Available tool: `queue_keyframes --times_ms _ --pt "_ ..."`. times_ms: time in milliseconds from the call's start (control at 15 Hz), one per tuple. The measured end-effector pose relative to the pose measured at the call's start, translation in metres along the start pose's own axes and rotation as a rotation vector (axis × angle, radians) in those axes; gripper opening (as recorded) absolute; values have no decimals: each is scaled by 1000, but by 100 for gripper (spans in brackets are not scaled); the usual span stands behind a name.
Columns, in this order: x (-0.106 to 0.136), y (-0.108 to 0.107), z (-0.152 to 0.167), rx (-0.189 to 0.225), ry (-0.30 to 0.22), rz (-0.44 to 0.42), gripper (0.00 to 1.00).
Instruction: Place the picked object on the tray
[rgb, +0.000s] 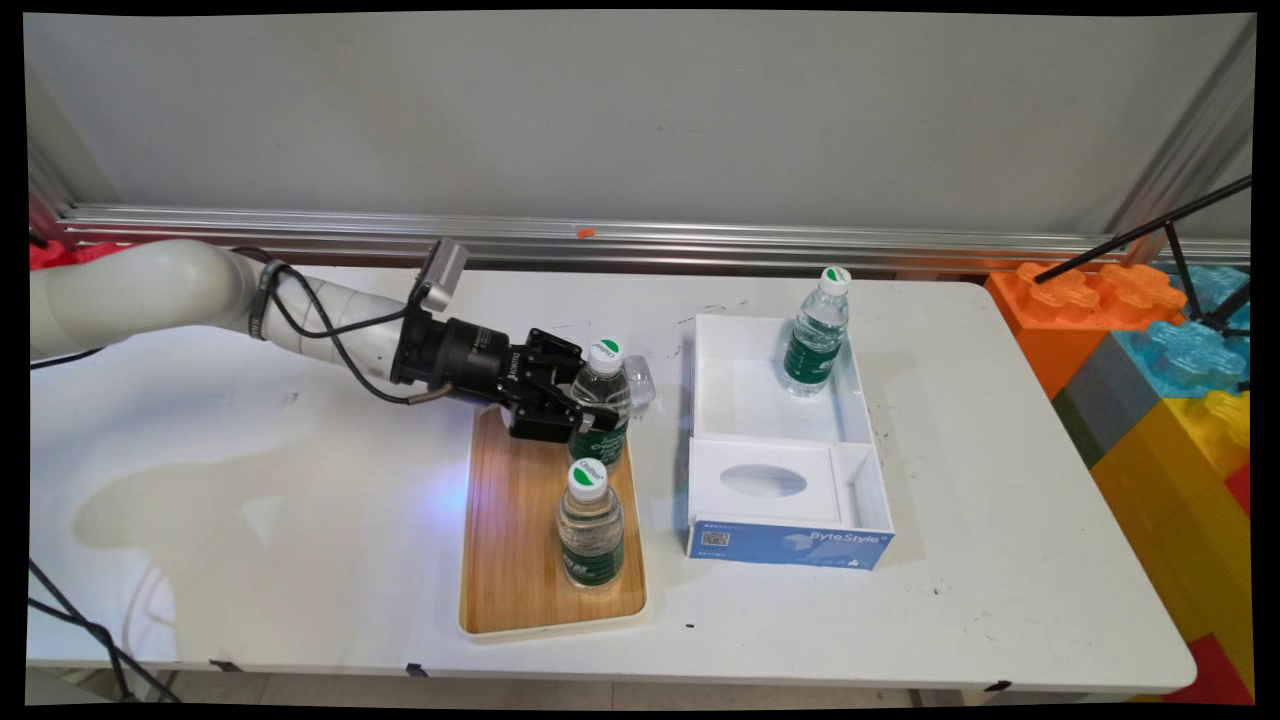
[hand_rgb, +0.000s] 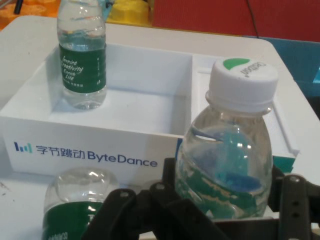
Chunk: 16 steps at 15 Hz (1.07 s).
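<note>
Black and two-fingered, the gripper (rgb: 590, 408) reaches in from the left of the main view and is closed around a clear water bottle (rgb: 600, 402) with a green label and white cap, holding it by its body at the far end of a wooden tray (rgb: 510, 540) in the middle of the frame. In the hand view this held bottle (hand_rgb: 227, 160) fills the lower right, upright between the fingers (hand_rgb: 295, 200). A second bottle (rgb: 590, 523) of the same kind stands upright on the tray lower in the main view, nearer the camera, apart from the held one. Right of the tray sits an open white box (rgb: 865, 420) with a blue front panel lettered ByteStyle; a third bottle (rgb: 818, 333) stands upright in its large far compartment, at the upper right of the box. The nearer compartment holds a white insert (rgb: 765, 482) with an oval hollow. All of this rests on the white table (rgb: 250, 480). At the right edge of the frame are large toy blocks (rgb: 1150, 340) in orange, blue and yellow. A fourth bottle (hand_rgb: 80, 210) shows at the lower left of the hand view; whether it stands or lies cannot be told.
</note>
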Motion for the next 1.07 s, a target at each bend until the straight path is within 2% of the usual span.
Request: queue_keyframes --times_ms 867,933,1067 --pt "-10 4 11 1 -4 -6 0" --pt "-11 4 11 3 -3 -4 100" --pt "-12 4 12 6 -4 -1 100"
